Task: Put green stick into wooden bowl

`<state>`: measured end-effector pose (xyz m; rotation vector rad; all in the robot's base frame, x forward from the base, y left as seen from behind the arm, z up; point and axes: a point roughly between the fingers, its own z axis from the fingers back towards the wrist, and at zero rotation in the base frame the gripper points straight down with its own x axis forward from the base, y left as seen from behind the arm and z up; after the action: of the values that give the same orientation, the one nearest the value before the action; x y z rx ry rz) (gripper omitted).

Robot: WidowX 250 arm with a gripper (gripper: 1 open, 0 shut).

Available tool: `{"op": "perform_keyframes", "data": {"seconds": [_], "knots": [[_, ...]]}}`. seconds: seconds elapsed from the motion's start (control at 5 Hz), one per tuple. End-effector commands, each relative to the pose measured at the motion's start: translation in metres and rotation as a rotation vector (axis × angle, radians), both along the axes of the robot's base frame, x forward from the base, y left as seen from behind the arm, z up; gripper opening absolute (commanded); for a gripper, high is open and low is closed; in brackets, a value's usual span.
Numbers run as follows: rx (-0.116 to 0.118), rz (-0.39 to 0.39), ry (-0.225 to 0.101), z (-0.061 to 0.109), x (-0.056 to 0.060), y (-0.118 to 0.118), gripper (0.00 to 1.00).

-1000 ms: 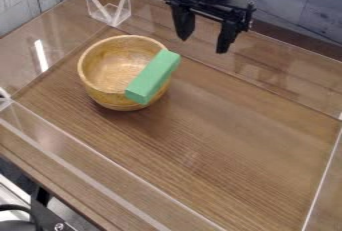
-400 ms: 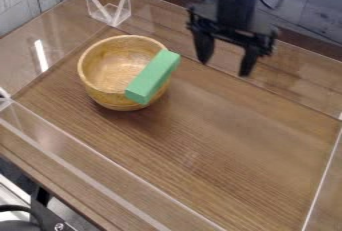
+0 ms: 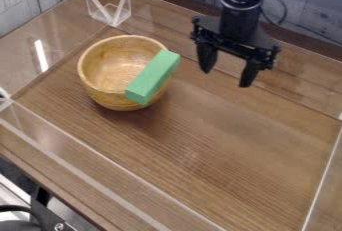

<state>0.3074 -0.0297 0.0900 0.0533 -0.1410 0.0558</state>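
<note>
Bright green stick (image 3: 152,76) lying across the rim of tan wooden bowl (image 3: 99,87).

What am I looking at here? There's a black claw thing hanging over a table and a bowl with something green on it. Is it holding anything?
You are seeing one picture, taken by a camera placed above and in front of a wooden table that has low clear plastic walls around it. The black claw is the hand of a robot arm, which reaches down from the top of the picture. Its fingers point straight down and stand apart, open, and nothing is between them, so it holds nothing. To the left of it in the picture sits a round wooden bowl. A green stick lies on top of it at a slant, both ends resting on the rim. The hand hangs beside the bowl, not touching it. At the back left there is a small clear plastic stand.
</note>
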Motion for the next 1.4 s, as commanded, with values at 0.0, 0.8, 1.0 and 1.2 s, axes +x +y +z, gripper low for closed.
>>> {"op": "perform_keyframes", "data": {"seconds": [0.0,0.8,1.0,1.2], "knots": [[0.005,-0.006,-0.082,0.026,0.004,0.010,1.00],[-0.008,0.004,-0.080,0.022,0.011,-0.007,1.00],[-0.004,0.009,-0.080,0.021,0.013,-0.006,1.00],[0.002,0.009,-0.083,0.023,0.011,-0.003,1.00]]}}
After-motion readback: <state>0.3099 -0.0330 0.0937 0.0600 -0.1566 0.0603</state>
